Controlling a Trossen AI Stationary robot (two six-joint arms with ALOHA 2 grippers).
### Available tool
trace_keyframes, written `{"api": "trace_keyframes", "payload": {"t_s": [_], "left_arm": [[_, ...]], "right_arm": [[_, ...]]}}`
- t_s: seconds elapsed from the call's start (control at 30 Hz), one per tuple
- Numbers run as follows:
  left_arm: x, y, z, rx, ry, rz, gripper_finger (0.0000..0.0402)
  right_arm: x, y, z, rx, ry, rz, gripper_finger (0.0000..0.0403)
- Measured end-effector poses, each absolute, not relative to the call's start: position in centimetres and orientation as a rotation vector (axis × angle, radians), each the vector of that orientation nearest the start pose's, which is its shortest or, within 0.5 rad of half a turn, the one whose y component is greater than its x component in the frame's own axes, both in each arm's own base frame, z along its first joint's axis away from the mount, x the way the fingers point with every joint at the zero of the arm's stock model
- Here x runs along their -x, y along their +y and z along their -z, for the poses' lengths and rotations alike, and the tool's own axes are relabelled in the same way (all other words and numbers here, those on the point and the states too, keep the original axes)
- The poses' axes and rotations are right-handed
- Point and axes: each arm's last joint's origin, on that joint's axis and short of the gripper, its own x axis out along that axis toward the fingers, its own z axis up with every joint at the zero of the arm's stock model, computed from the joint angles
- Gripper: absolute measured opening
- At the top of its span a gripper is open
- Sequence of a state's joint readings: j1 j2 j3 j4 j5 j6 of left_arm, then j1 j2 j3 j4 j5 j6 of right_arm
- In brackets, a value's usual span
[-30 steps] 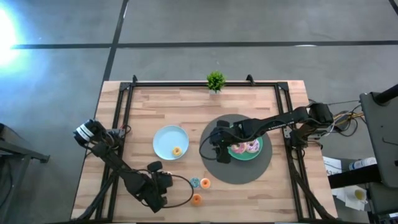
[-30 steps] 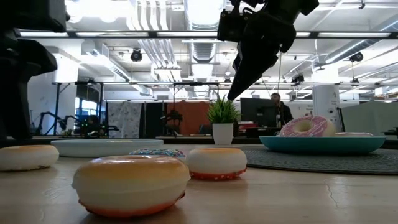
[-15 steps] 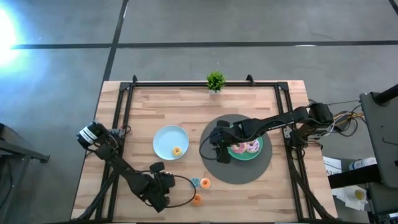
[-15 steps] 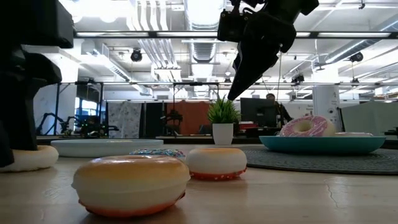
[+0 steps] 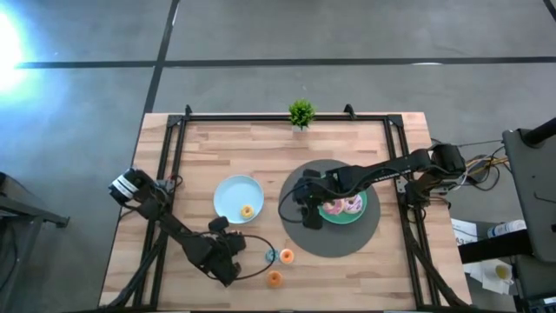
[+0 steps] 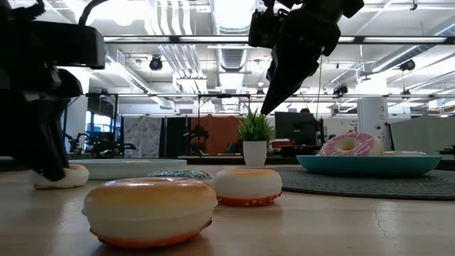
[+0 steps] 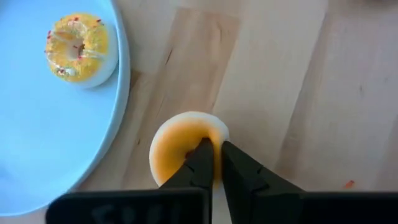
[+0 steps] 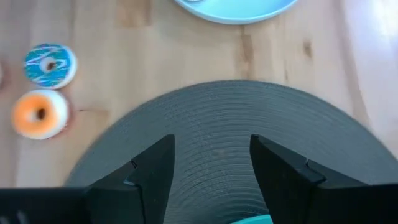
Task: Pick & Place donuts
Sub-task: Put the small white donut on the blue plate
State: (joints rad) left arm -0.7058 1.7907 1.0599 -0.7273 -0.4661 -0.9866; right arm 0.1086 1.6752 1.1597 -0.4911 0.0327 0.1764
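My left gripper (image 5: 228,254) stands near the table's front edge, shut on an orange mini donut (image 7: 177,146), which the low view shows as a pale ring (image 6: 62,176) at the tabletop. Close by, a yellow mini donut (image 7: 78,48) lies on the light-blue plate (image 5: 233,193). Three loose minis lie on the wood: a blue one (image 5: 272,255) and two orange ones (image 5: 287,256) (image 5: 274,278). My right gripper (image 5: 311,217) hangs open above the dark round mat (image 5: 300,235), beside the teal plate (image 6: 370,165), which holds a pink donut (image 6: 348,144). My left gripper pinches the orange mini donut's ring wall (image 7: 216,134) between its fingers. One finger (image 7: 199,163) stands at the hole and the other outside the rim. The fingers come from above, pointing down. The donut lies flat, and I cannot tell whether it is off the wood.
A small green plant (image 5: 301,113) stands at the table's far edge. A black frame runs along the table's left, right and far sides. Bare wood lies between the light-blue plate and the loose minis. A person sits in the room behind (image 6: 316,117).
My left gripper has moved toward the table's far edge and a little toward the right, closer to the light-blue plate. The mini donut under it has shifted the same way along the table. My right gripper has kept still.
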Motion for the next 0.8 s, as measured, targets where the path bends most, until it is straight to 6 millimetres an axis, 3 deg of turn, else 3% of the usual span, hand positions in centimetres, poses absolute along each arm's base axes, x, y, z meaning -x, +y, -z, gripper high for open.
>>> {"api": "trace_keyframes", "payload": {"t_s": [0.1, 0.3, 0.47, 0.57, 0.8], "left_arm": [[-24.4, -18.9, -16.1, 0.123, 1.106, -0.391, 0.0001], [-23.3, -18.0, -21.5, 0.295, 0.976, -0.317, 0.0], [-22.2, -16.2, -27.1, 0.494, 0.783, -0.179, 0.0], [-21.4, -14.7, -29.4, 0.598, 0.647, -0.115, 0.0], [-19.9, -11.4, -31.6, 0.717, 0.41, -0.054, 0.0]], "right_arm": [[-34.2, 3.6, -21.9, -0.126, 0.996, -0.031, 0.0201], [-35.1, 3.6, -23.0, -0.126, 0.898, -0.154, 0.0201], [-36.2, 4.5, -24.8, 0.064, 0.75, -0.273, 0.0201], [-36.9, 5.1, -26.5, 0.221, 0.625, -0.336, 0.0201], [-38.6, 5.4, -30.3, 0.296, 0.433, -0.334, 0.0201]]}}
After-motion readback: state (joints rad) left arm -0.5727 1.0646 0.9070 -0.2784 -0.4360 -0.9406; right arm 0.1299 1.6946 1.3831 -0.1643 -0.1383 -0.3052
